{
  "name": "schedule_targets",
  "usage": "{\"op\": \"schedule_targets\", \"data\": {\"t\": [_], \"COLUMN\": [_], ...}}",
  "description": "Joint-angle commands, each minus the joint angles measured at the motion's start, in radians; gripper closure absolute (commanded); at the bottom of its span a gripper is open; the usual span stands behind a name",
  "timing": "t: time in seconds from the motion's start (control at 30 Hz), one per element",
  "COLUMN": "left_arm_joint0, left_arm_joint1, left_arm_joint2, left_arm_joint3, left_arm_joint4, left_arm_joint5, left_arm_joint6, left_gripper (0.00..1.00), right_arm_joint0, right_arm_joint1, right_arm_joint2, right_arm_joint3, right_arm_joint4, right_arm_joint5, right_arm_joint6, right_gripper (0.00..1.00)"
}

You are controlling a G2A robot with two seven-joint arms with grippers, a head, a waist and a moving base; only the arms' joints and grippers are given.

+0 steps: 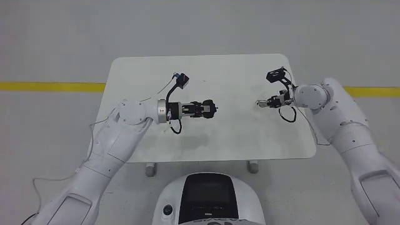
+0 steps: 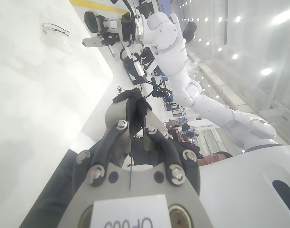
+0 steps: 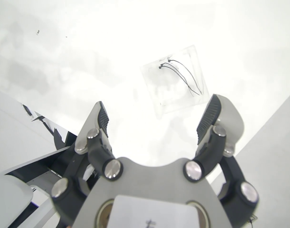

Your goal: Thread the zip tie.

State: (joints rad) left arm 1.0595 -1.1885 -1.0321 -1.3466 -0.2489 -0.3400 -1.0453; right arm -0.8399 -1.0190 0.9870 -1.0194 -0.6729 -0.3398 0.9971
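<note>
Left of centre in the top view, my left end effector [image 1: 214,109] hangs over the tabletop [image 1: 250,144]. Its fingers are pinched tight on a thin black zip tie [image 2: 130,176], whose tail runs back between them. Right of centre, the right end effector [image 1: 259,104] is spread wide with nothing in it. In its wrist view, upper right of centre, three loose zip ties [image 3: 183,77] lie in a clear tray [image 3: 156,88].

Your table [image 3: 145,24] glares near-white in both wrist views; ceiling lamps [image 2: 266,71] blaze at upper right.
</note>
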Motion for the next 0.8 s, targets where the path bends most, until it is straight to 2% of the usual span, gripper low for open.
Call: {"op": "schedule_targets", "data": {"t": [0.0,0.13,0.17,0.2,0.27,0.3,0.33,0.4,0.77], "left_arm_joint0": [0.0,0.0,0.0,0.0,0.0,0.0,0.0,0.0,0.0], "left_arm_joint1": [0.0,0.0,0.0,0.0,0.0,0.0,0.0,0.0,0.0], "left_arm_joint2": [0.0,0.0,0.0,0.0,0.0,0.0,0.0,0.0,0.0], "left_arm_joint3": [0.0,0.0,0.0,0.0,0.0,0.0,0.0,0.0,0.0], "left_arm_joint4": [0.0,0.0,0.0,0.0,0.0,0.0,0.0,0.0,0.0], "left_arm_joint5": [0.0,0.0,0.0,0.0,0.0,0.0,0.0,0.0,0.0], "left_arm_joint6": [0.0,0.0,0.0,0.0,0.0,0.0,0.0,0.0,0.0], "left_gripper": [1.0,1.0,1.0,1.0,1.0,1.0,1.0,1.0,1.0], "right_arm_joint0": [0.006,0.017,0.019,0.022,0.028,0.031,0.035,0.042,0.089], "right_arm_joint1": [-0.001,-0.005,-0.006,-0.007,-0.009,-0.01,-0.012,-0.014,-0.045], "right_arm_joint2": [-0.008,-0.028,-0.033,-0.038,-0.051,-0.057,-0.066,-0.079,-0.18], "right_arm_joint3": [0.012,0.033,0.038,0.043,0.059,0.065,0.074,0.086,0.161], "right_arm_joint4": [0.0,0.002,0.004,0.005,0.008,0.009,0.008,0.002,-0.002], "right_arm_joint5": [0.0,0.0,0.0,0.0,0.0,0.0,0.0,0.0,0.0], "right_arm_joint6": [0.0,-0.018,-0.023,-0.028,-0.041,-0.045,-0.053,-0.065,-0.113], "right_gripper": [0.0,0.0,0.1,0.45,0.58,0.68,0.85,1.0,1.0]}}
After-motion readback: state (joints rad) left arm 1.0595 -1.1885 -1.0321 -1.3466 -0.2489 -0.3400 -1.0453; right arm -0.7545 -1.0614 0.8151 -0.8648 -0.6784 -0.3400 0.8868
